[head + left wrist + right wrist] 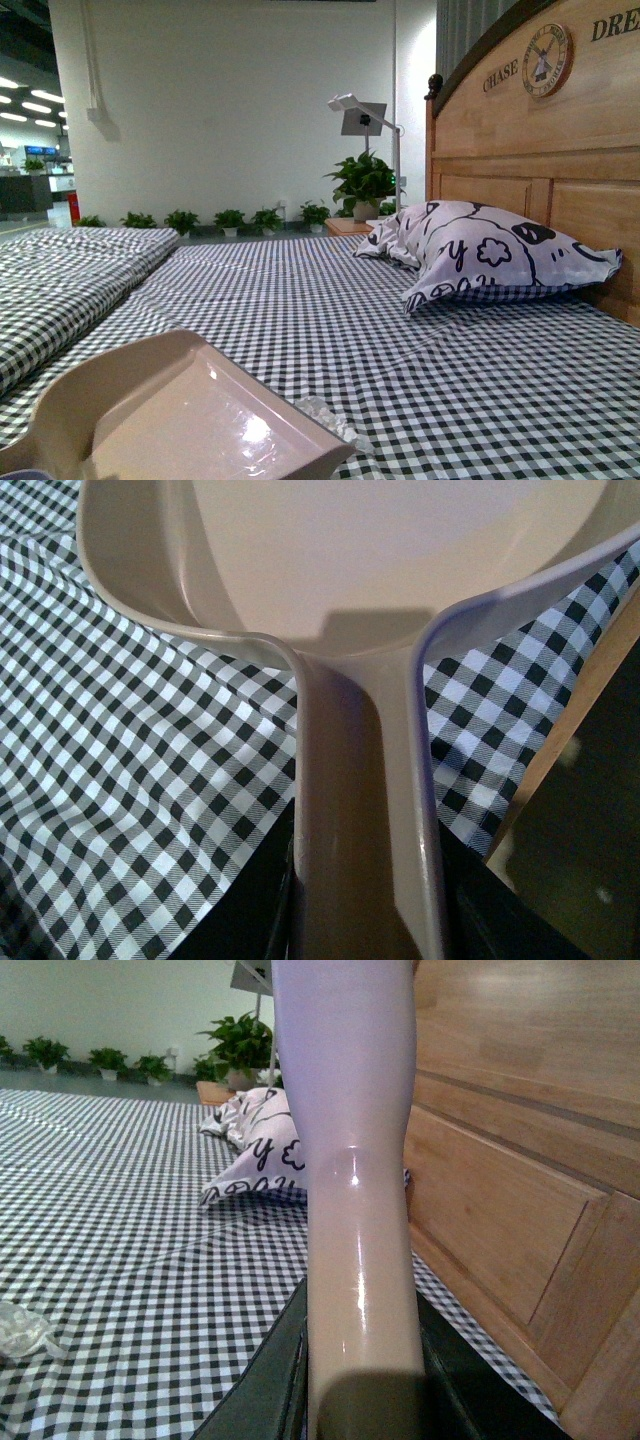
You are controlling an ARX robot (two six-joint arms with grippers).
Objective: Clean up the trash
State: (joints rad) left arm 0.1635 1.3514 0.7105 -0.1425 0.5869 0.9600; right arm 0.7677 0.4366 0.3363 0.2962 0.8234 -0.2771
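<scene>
Left end effector clamps dustpan handle, lip down near trash on bed as catcher. Right end effector clamps pale tool handle, likely sweeper.

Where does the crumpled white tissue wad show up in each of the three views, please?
Front view: the tissue wad lies on the checked sheet, just past the lip of the dustpan.
Left wrist view: not in it; only dustpan and sheet show.
Right wrist view: on the sheet, the wad lies across the beige handle from the headboard.
Shared landmark: the checked sheet, in all three; the pillow, in two.
</scene>
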